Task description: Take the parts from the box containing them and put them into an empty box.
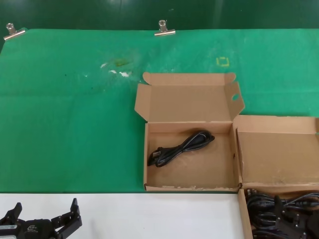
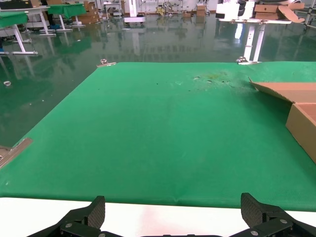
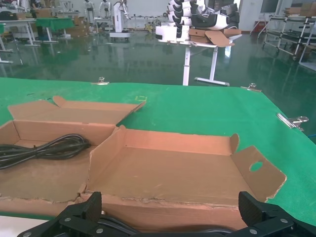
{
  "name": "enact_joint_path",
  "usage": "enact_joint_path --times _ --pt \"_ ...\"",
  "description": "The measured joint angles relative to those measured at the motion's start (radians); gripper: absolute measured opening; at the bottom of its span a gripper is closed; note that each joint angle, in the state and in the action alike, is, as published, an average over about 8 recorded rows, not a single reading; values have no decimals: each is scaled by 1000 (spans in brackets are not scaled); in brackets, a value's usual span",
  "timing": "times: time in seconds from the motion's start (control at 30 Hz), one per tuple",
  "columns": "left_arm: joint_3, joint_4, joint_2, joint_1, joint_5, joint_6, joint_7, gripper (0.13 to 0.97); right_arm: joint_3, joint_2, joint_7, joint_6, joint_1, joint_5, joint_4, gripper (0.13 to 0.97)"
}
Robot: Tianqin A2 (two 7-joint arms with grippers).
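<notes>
The empty box (image 1: 146,159) stands open at mid-table, a round hole in its lid's ear flap, and one black looped cord (image 1: 182,147) lies in it. The box containing them (image 1: 242,214) sits at the front right with its lid (image 3: 173,173) folded back, and several black parts (image 1: 261,206) lie inside. My right gripper (image 1: 295,221) hangs open just above those cords, both fingers (image 3: 91,207) wide apart with nothing between them. My left gripper (image 1: 46,205) waits open over the white table edge at the front left, away from both boxes.
A green mat (image 1: 75,124) covers the table, held by metal clips (image 1: 164,30) at its far edge. Nearest me runs a white table strip (image 1: 149,214). On the mat behind the boxes are pale stains (image 1: 119,73) and a small yellow square mark (image 1: 223,61).
</notes>
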Motion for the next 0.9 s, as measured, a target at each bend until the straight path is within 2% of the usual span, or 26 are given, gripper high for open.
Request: enact_joint_path --times 0.9 --pt "-1 -6 7 8 15 17 0 966 2 -1 1 3 -4 2 1 966"
